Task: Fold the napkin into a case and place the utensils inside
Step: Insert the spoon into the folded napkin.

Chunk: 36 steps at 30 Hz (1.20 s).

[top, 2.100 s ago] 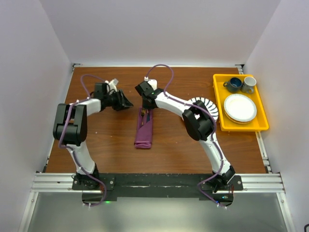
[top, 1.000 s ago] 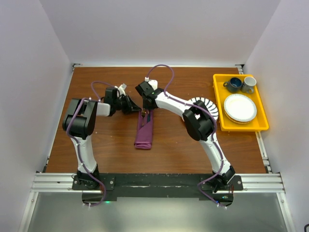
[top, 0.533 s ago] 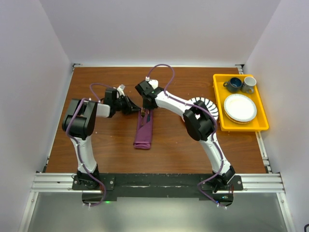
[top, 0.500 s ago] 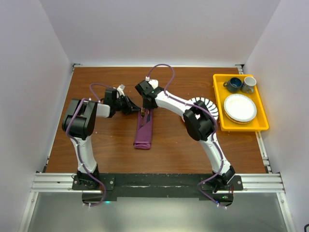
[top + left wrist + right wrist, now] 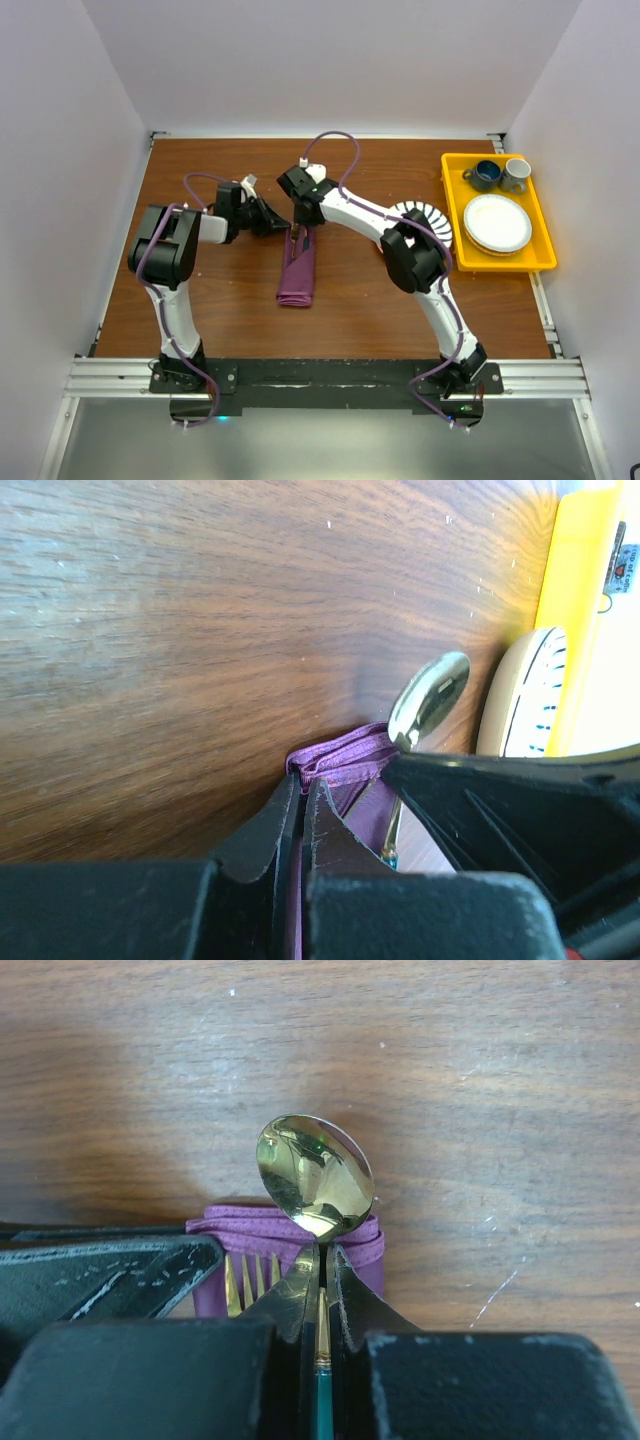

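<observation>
One case (image 5: 298,272); right gripper (image 5: 322,1260) clamped on one gold spoon (image 5: 314,1175); one fork (image 5: 250,1280) inside; left gripper (image 5: 302,795) clamped on case edge.

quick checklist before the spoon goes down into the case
1. grip: the right gripper has its jaws shut on the spoon handle: ok
2. hold: the left gripper pinches the top edge of the case: ok
3. case mouth open enough: cannot tell
4. spoon runs lengthwise with the case, bowl past its top edge: ok
5. the fork sits in the case beside the spoon, not under it: ok
</observation>
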Motion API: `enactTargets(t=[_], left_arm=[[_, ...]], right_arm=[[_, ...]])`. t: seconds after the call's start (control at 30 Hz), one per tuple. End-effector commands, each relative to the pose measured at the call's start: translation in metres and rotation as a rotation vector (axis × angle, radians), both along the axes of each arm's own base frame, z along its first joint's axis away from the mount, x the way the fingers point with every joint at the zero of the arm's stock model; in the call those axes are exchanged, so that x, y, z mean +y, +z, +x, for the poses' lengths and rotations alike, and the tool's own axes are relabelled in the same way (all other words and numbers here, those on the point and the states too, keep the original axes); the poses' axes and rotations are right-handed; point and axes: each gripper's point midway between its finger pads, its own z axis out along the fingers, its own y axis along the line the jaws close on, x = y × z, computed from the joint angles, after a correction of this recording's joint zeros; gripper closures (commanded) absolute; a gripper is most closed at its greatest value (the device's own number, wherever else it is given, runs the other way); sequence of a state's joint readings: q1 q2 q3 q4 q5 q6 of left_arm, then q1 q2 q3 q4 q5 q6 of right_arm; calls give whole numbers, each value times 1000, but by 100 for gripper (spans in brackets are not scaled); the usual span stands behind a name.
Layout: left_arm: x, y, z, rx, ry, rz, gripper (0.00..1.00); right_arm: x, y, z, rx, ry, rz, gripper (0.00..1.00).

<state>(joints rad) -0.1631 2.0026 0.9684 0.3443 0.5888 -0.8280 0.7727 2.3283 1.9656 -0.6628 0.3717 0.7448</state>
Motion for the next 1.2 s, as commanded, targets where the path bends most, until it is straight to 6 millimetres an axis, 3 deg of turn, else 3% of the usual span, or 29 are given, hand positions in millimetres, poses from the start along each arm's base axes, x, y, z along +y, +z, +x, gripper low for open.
enactTargets(t=[0.0, 0.3, 0.53, 0.93, 1.17], left_arm=[[24, -8, 12, -13, 96, 66, 100], [25, -7, 13, -14, 103, 59, 100], [29, -7, 15, -17, 115, 57, 100], [33, -9, 11, -17, 128, 64, 100], [35, -10, 12, -19, 131, 66, 100]], right_arm=[[11, 57, -2, -81, 2, 78, 100], [12, 51, -10, -69, 2, 67, 100], [9, 28, -20, -21, 17, 41, 100], [18, 25, -34, 17, 46, 61, 100], [13, 19, -43, 41, 36, 44, 99]])
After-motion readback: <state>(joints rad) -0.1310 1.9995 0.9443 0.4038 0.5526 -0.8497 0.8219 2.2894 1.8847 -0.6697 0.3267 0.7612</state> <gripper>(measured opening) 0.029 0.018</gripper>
